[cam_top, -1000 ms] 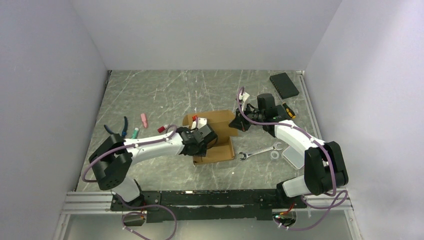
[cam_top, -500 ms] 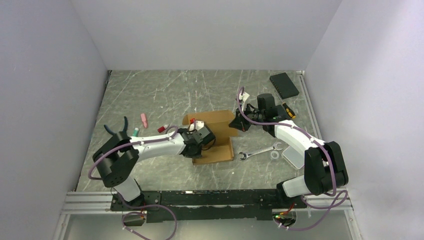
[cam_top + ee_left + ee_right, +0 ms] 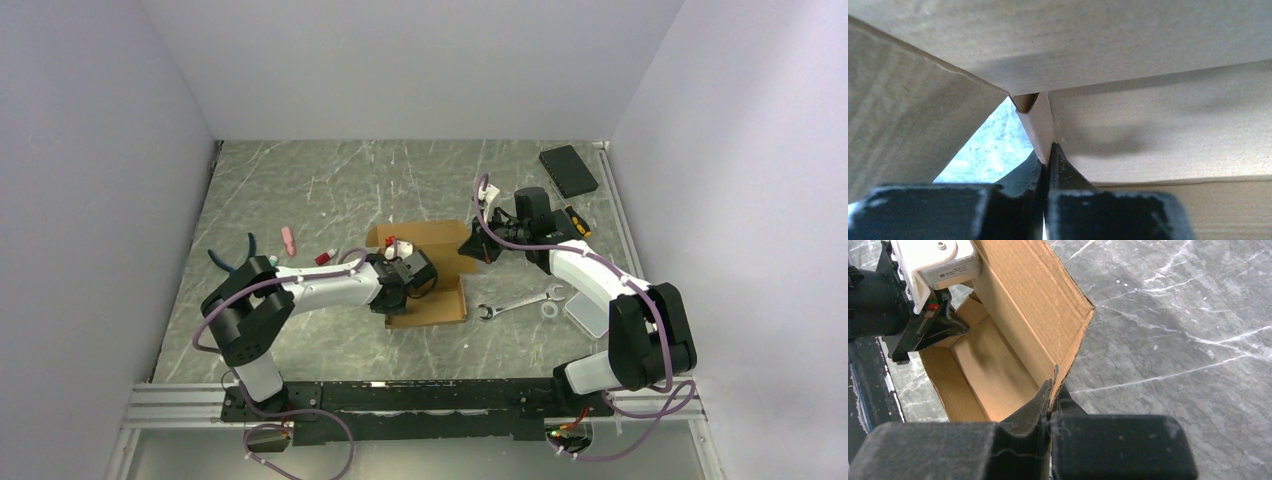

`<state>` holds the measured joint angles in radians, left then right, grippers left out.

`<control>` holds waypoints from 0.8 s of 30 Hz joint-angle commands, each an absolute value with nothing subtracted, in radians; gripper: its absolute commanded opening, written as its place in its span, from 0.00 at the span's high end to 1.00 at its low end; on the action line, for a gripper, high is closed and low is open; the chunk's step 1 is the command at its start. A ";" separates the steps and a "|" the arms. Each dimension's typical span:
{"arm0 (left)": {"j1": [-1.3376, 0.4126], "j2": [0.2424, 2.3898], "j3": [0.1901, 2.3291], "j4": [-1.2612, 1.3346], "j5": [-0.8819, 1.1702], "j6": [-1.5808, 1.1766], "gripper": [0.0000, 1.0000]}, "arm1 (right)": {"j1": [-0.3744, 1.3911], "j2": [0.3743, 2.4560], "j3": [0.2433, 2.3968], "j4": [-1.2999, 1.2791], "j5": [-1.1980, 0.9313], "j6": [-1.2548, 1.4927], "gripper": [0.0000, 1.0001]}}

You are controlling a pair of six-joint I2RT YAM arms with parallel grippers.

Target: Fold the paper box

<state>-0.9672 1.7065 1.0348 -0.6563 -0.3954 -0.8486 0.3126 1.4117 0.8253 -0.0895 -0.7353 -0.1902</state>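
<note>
Starting well left of the paper box (image 3: 445, 300), a pair of pliers (image 3: 222, 258) with curved blue handles is seen, partly covered by the left arm. Nearer the box on that side, a small pink oblong piece (image 3: 288, 239) and a small red one (image 3: 324, 258) are laid on the grey, white-veined tabletop (image 3: 330, 190).

The box itself is set on the tabletop between the two grippers. It is plain brown cardboard, matte and faintly ribbed, die-cut with creases. A flat floor panel and raised walls form an open, shallow oblong tray.

At the box's left end, the left gripper (image 3: 1049, 152) is pressed together on a narrow, folded cardboard tab at an inner corner, where two walls meet. Its black fingers are closed tight on the tab.

At the box's right end, the right gripper (image 3: 1052, 385) is pinched on the thin raw edge of an upright wall, whose corrugated edge is exposed.

Just right of the box, a slim silver wrench (image 3: 520, 302) is laid flat. Beyond it, a clear rectangular case (image 3: 585, 315) is partly hidden by the right arm. Farther right and behind the box, a tool with a yellow-and-black handle (image 3: 573, 218) and a flat black rectangular pad (image 3: 568, 170) are seen.
</note>
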 commanded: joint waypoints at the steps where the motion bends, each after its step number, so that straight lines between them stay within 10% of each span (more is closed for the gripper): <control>1: -0.962 1.738 1.037 -0.673 -0.412 -0.817 0.83 | 0.319 1.383 0.861 -0.065 -0.762 -0.196 1.00; 7: -0.967 1.617 1.069 -0.696 -0.412 -0.799 0.60 | 0.318 1.384 0.862 -0.065 -0.761 -0.198 1.00; 24: -0.957 1.571 1.033 -0.655 -0.400 -0.779 0.45 | 0.319 1.385 0.861 -0.066 -0.761 -0.198 1.00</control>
